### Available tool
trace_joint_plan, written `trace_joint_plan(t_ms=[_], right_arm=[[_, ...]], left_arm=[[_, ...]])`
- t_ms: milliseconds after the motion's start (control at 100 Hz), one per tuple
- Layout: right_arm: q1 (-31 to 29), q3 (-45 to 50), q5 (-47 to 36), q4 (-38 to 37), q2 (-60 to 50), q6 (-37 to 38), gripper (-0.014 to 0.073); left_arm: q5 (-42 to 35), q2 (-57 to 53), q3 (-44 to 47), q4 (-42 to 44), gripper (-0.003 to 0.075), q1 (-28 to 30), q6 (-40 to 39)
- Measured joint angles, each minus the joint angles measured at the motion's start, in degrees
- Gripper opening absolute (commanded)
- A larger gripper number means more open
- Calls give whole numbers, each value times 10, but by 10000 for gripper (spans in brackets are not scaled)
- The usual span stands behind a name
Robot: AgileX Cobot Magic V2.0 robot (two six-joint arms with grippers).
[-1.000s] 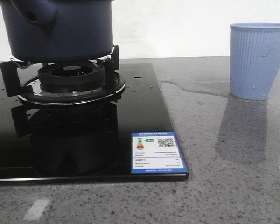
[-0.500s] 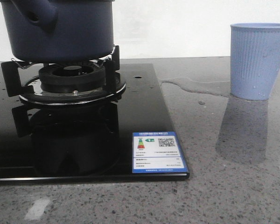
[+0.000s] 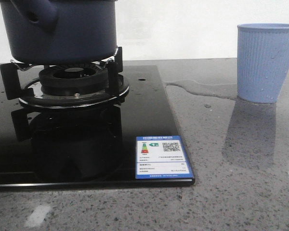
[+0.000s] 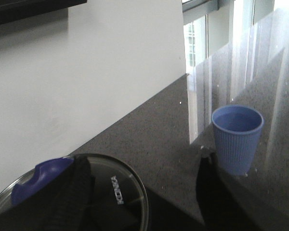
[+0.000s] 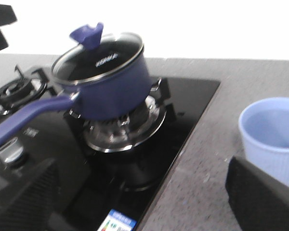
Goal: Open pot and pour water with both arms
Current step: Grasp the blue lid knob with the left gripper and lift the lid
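Note:
The dark navy-blue pot stands on the gas burner, its tubular handle pointing towards the camera. In the right wrist view the pot has a glass lid with a blue knob on it. The lid also shows in the left wrist view. My left gripper is open off to the side of the lid, holding nothing. My right gripper is open and empty in front of the hob. Water lies as a thin puddle on the counter.
A pale blue ribbed cup stands on the grey stone counter at the right, with droplets on it; it also shows in both wrist views. The black glass hob has a label at its front corner. A second burner lies left.

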Motion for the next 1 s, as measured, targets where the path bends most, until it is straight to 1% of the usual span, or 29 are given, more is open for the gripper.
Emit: trace_joint_plan(t_ms=[130, 240, 340, 420, 540, 590, 820, 1000], right_arm=[[0, 0, -14, -1, 0, -1, 641], [0, 0, -15, -6, 0, -1, 641], [0, 0, -17, -7, 0, -1, 641], [0, 0, -17, -7, 0, -1, 641], [0, 0, -18, -7, 0, -1, 641], [0, 0, -18, -7, 0, -1, 641], [0, 0, -18, -8, 0, -1, 641], [0, 0, -18, -8, 0, -1, 641]], left_arm=[[60, 65, -67, -55, 397, 30, 17], [115, 114, -127, -60, 397, 51, 35], [136, 145, -156, -53, 403, 62, 57], [139, 163, -160, -47, 451, 65, 78], [130, 181, -160, -38, 592, 65, 88], [121, 188, -160, -31, 630, 65, 89], [89, 217, -161, -6, 638, 65, 92], [88, 239, -159, -5, 638, 77, 93]])
